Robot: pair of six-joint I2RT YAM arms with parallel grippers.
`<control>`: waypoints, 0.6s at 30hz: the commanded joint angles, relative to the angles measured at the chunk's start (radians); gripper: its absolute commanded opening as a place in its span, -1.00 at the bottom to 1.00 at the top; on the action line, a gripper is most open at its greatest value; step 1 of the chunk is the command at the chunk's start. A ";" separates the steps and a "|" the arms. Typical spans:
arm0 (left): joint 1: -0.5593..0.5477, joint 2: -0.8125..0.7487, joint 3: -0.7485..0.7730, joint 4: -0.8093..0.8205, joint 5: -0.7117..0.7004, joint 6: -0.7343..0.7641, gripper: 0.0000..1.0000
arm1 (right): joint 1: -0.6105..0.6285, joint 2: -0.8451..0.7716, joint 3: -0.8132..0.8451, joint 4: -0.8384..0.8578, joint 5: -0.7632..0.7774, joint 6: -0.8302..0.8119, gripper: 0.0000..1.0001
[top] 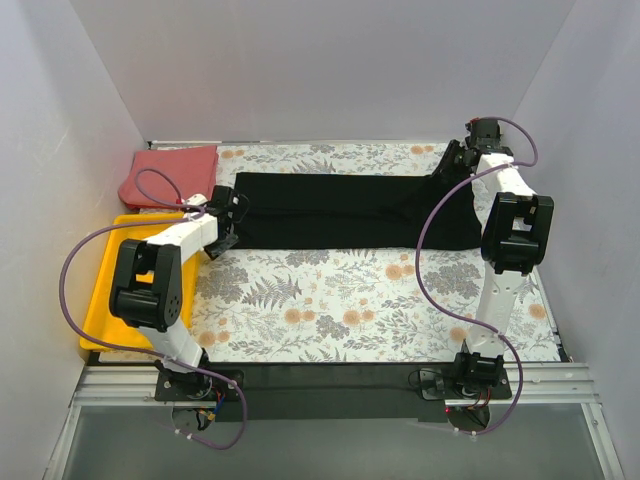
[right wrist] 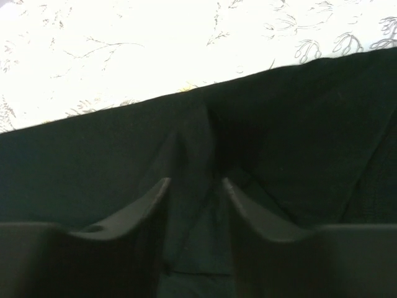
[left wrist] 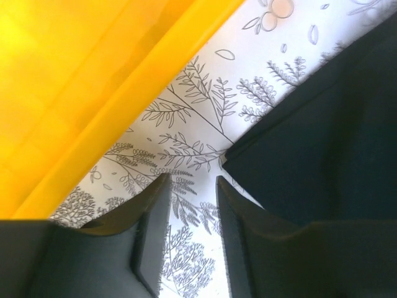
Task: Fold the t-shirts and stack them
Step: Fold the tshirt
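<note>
Black shirt (top: 340, 210), folded into a long band, lies near the worktop's (top: 350, 300) far edge. Red shirt (top: 170, 172) lies folded at the far-left corner, beyond the tray (top: 100, 300). Left gripper (left wrist: 192, 186): jaws spread, empty, beside the band's left end. Right gripper (right wrist: 195, 183): jaws spread astride a ridge at its right end.

No text, label, brand, number or sign can be read in any view. The black t-shirt (top: 340, 210) and the coral-red t-shirt (top: 175, 170) are seen plain. Only leaves and flowers are printed on the cloth (top: 350, 300) covering the bench.
</note>
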 commanded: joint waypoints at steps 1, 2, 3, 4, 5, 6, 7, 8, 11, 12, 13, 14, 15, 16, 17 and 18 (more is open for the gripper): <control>0.001 -0.100 0.020 -0.027 0.001 0.009 -0.15 | -0.008 -0.075 -0.036 0.019 0.035 -0.041 -0.03; -0.002 -0.114 0.046 -0.029 0.006 0.019 -0.10 | -0.008 -0.095 -0.051 0.018 0.050 -0.047 0.01; -0.011 -0.119 0.060 -0.032 0.012 0.038 -0.07 | -0.010 -0.138 -0.072 0.018 0.074 -0.055 0.06; -0.017 -0.125 0.074 -0.032 0.019 0.048 -0.03 | -0.011 -0.160 -0.092 0.019 0.082 -0.064 0.06; -0.025 -0.126 0.097 -0.030 0.047 0.054 -0.01 | -0.017 -0.181 -0.140 0.019 0.085 -0.064 0.05; -0.031 -0.126 0.108 -0.021 0.059 0.062 -0.01 | -0.022 -0.224 -0.169 0.019 0.085 -0.062 0.04; -0.040 -0.123 0.114 -0.012 0.075 0.075 -0.01 | -0.028 -0.244 -0.195 0.019 0.082 -0.053 0.02; -0.043 -0.119 0.118 -0.001 0.114 0.080 -0.01 | -0.046 -0.264 -0.259 0.022 0.070 -0.047 0.01; -0.046 -0.088 0.118 0.063 0.156 0.098 -0.13 | -0.089 -0.335 -0.377 0.099 -0.035 -0.004 -0.09; -0.045 -0.065 0.117 0.088 0.171 0.100 -0.16 | -0.103 -0.350 -0.464 0.167 -0.094 0.016 -0.11; -0.046 -0.048 0.117 0.099 0.174 0.097 -0.20 | -0.129 -0.375 -0.505 0.198 -0.121 0.054 -0.13; -0.046 -0.032 0.117 0.106 0.179 0.095 -0.22 | -0.143 -0.384 -0.543 0.232 -0.148 0.076 -0.13; -0.046 0.005 0.123 0.106 0.178 0.091 -0.27 | -0.157 -0.392 -0.613 0.281 -0.184 0.093 -0.15; -0.045 0.019 0.125 0.103 0.176 0.085 -0.30 | -0.169 -0.393 -0.640 0.306 -0.195 0.105 -0.15; -0.045 0.033 0.123 0.097 0.167 0.066 -0.32 | -0.194 -0.393 -0.669 0.326 -0.204 0.119 -0.16; -0.043 0.047 0.125 0.081 0.158 0.057 -0.37 | -0.206 -0.392 -0.694 0.343 -0.217 0.137 -0.16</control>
